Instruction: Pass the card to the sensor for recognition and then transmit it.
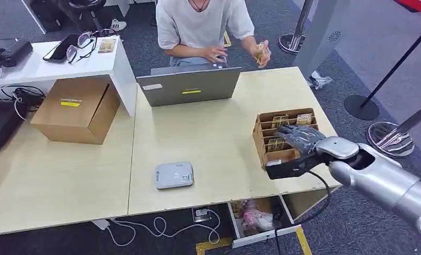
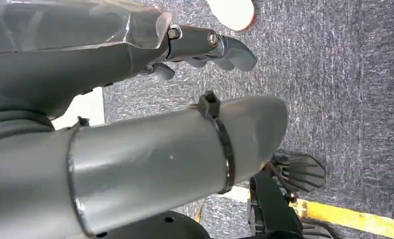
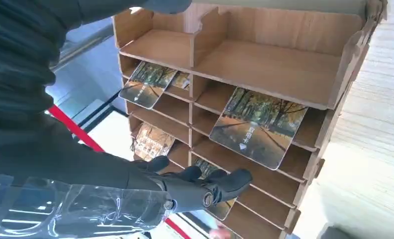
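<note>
**Right hand at the card rack; no card drawn yet**

Step in hand: fetching a card, the first stage of the task. The right hand (image 1: 299, 139) is over the wooden card rack (image 1: 262, 139), which stands on the right part of the counter (image 1: 208, 133). In the right wrist view its dark fingers (image 3: 220, 186) reach into the tiers, their tips at a card (image 3: 205, 167) in a nearer slot. Whether they already pinch that card cannot be told from these pictures; nothing shows lifted clear of the rack.

Other cards sit in the rack: a large one with a tree-lined path (image 3: 257, 124) leans out of a middle slot, another (image 3: 147, 83) lies in a slot across the divider, and a third (image 3: 152, 142) lies lower down.

The sensor (image 1: 174, 175), a small grey flat box, lies on the counter well apart from the rack, toward the robot's left and near the front edge. Nothing rests on it.

The left hand (image 2: 205, 47) hangs over grey carpet, fingers loosely curled, holding nothing.

A person (image 1: 203, 26) sits behind a laptop (image 1: 190, 85) on the far side, holding something small in one hand (image 1: 261, 53).

Judgement on the next move: the fingers must secure one card alone and draw it along its slot without snagging the shelf or dragging neighbours. The carry to the sensor follows, then the handover, most likely to the seated person.
</note>
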{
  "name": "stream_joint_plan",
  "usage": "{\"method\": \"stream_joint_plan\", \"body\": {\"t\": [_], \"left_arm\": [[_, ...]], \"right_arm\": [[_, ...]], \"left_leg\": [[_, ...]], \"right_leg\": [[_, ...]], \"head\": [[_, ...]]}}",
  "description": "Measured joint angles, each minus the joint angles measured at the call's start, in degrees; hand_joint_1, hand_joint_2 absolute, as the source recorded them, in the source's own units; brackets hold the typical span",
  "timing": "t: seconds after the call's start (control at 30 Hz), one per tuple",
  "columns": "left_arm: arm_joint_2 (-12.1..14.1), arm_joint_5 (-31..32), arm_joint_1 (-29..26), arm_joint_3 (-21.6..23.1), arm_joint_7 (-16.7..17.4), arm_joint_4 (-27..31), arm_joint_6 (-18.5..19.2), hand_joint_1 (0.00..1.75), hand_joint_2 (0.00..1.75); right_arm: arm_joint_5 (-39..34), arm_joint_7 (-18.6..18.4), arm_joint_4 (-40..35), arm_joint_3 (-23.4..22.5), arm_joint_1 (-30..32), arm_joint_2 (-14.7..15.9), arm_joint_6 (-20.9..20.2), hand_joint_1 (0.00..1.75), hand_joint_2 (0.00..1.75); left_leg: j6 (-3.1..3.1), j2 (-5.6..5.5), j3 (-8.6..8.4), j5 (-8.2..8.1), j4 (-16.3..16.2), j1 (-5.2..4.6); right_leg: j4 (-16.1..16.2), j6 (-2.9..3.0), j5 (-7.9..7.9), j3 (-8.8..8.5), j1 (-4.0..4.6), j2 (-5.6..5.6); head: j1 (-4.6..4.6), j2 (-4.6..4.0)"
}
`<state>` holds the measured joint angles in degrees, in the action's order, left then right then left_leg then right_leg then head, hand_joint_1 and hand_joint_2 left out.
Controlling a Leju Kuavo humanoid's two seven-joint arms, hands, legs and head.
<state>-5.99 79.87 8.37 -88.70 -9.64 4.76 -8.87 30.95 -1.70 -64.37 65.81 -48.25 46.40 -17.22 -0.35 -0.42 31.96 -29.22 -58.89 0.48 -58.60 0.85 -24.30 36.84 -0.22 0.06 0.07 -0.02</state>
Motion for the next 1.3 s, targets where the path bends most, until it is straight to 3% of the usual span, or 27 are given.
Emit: {"method": "stream_joint_plan", "body": {"t": [0.37, 0.43, 0.47, 0.57, 0.67, 0.93, 0.97, 1.0, 1.3], "left_arm": [[0.2, -0.2, 0.0, 0.0, 0.1, 0.0, 0.0, 0.0, 0.0], [0.2, -0.2, 0.0, 0.0, 0.1, 0.0, 0.0, 0.0, 0.0], [0.2, -0.2, 0.0, 0.0, 0.1, 0.0, 0.0, 0.0, 0.0], [0.2, -0.3, 0.0, 0.0, 0.1, 0.0, 0.0, 0.0, 0.0], [0.2, -0.5, 0.0, 0.0, 0.1, 0.0, 0.0, 0.0, 0.0], [0.2, -0.6, -0.1, 0.0, 0.1, 0.0, 0.0, 0.0, 0.0], [0.2, -0.6, -0.1, 0.0, 0.1, 0.0, 0.0, 0.0, 0.0], [0.2, -0.6, -0.1, 0.0, 0.1, 0.0, 0.0, 0.0, 0.0], [0.2, -0.8, -0.1, 0.0, 0.2, 0.0, 0.0, 0.0, 0.0]], "right_arm": [[-0.2, 0.1, 0.9, 1.3, -1.1, -1.0, 0.4, 0.19, 1.75], [-0.3, 0.2, 1.1, 1.5, -1.4, -1.3, 0.5, 0.3, 1.75], [-0.3, 0.2, 1.2, 1.6, -1.4, -1.4, 0.5, 0.44, 1.75], [-0.4, 0.3, 1.5, 2.1, -1.5, -1.7, 0.6, 0.47, 1.75], [-0.4, 0.3, 1.7, 2.3, -1.8, -1.9, 1.0, 0.89, 1.75], [-0.4, 0.3, 2.0, 2.5, -2.3, -2.6, 1.0, 0.86, 1.75], [-0.4, 0.3, 2.0, 2.5, -2.4, -2.6, 1.0, 0.59, 1.75], [-0.4, 0.3, 2.0, 2.5, -2.4, -2.7, 1.0, 0.54, 1.75], [-0.7, 0.2, 2.2, 2.6, -2.4, -2.8, 0.7, 0.47, 1.75]], "left_leg": [[0.0, -0.02, 0.01, 0.0, 0.0, 0.0], [0.0, -0.02, 0.01, 0.0, 0.0, 0.0], [0.0, -0.02, 0.01, 0.0, 0.0, 0.0], [0.0, -0.02, 0.01, 0.0, 0.0, 0.0], [0.0, -0.01, 0.0, 0.0, 0.0, 0.0], [0.0, -0.05, 0.0, 0.0, 0.0, 0.0], [0.0, -0.06, 0.0, 0.0, 0.0, 0.0], [0.0, -0.06, 0.0, 0.0, 0.0, 0.01], [0.0, -0.05, 0.01, 0.0, 0.0, 0.0]], "right_leg": [[0.0, 0.0, 0.0, 0.0, 0.0, -0.02], [0.0, 0.0, 0.0, 0.0, 0.0, -0.02], [0.0, 0.0, 0.0, 0.0, 0.0, -0.02], [0.0, 0.0, 0.0, 0.0, 0.0, -0.02], [0.0, 0.0, 0.0, 0.0, 0.0, -0.01], [0.0, 0.0, 0.0, -0.01, 0.0, -0.02], [0.0, 0.0, 0.0, 0.0, 0.0, -0.02], [0.0, 0.0, 0.0, -0.01, 0.01, -0.02], [0.0, 0.0, 0.0, 0.0, 0.0, -0.02]], "head": [[0.0, 0.0], [-0.02, 0.0], [0.0, 0.0], [0.0, 0.0], [0.02, 0.0], [-0.02, 0.0], [0.0, 0.0], [0.0, 0.0], [0.0, 0.0]]}}
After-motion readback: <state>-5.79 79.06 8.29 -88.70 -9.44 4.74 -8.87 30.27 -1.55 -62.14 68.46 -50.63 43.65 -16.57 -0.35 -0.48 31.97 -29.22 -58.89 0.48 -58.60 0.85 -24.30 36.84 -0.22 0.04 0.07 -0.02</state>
